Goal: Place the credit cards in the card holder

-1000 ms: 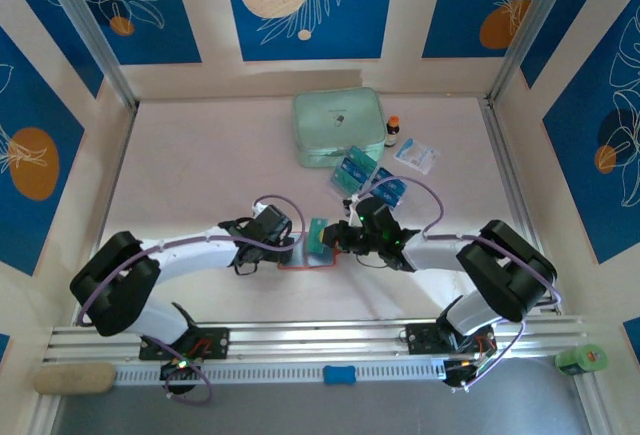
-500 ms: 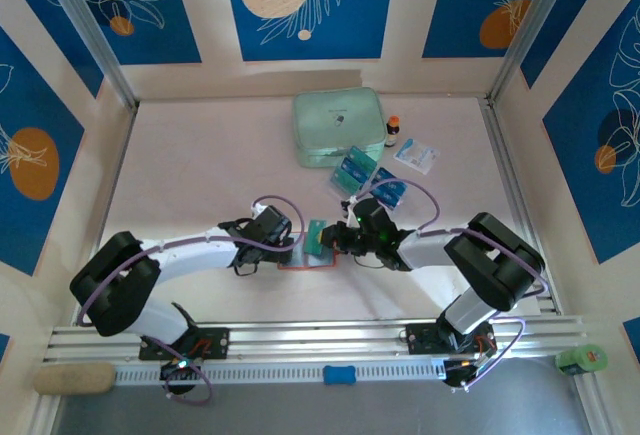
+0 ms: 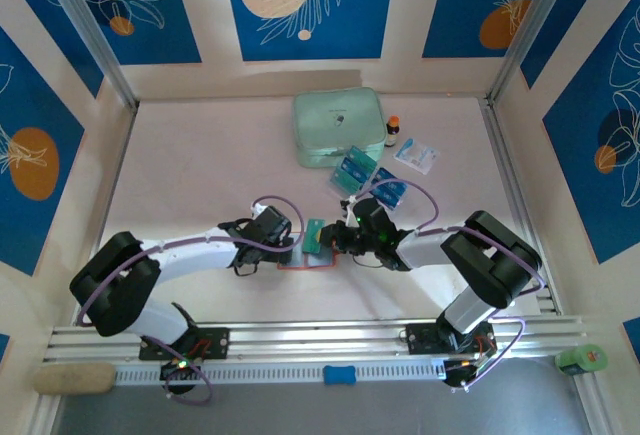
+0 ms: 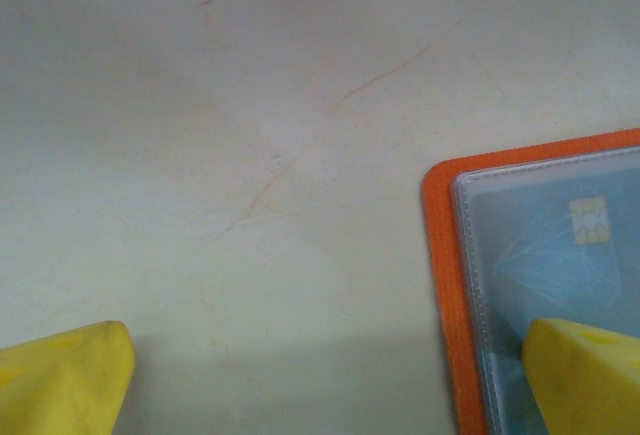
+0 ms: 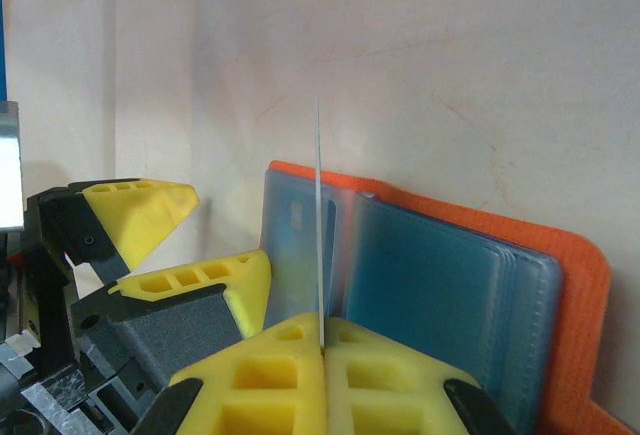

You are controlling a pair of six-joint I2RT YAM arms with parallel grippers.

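The orange card holder [image 3: 305, 263] lies open on the table between both grippers, its clear sleeves [image 5: 450, 275] facing up. My right gripper [image 5: 322, 340] is shut on a teal credit card [image 3: 318, 235], seen edge-on [image 5: 319, 215] and slanting over the holder's middle. My left gripper [image 4: 325, 385] is open, one yellow finger [image 4: 585, 375] resting on the holder's sleeve, the other [image 4: 60, 380] on bare table. A credit card with a chip [image 4: 565, 245] sits inside that sleeve. Two more credit cards [image 3: 350, 170] [image 3: 388, 191] lie behind the right gripper.
A mint-green zip case [image 3: 338, 127] stands at the back middle, with a small bottle [image 3: 392, 131] and a white-and-blue packet [image 3: 416, 155] to its right. Aluminium rails border the table's sides and front.
The right arm's elbow has shifted a little to the left, with the held card staying over the holder. The left arm has not moved.
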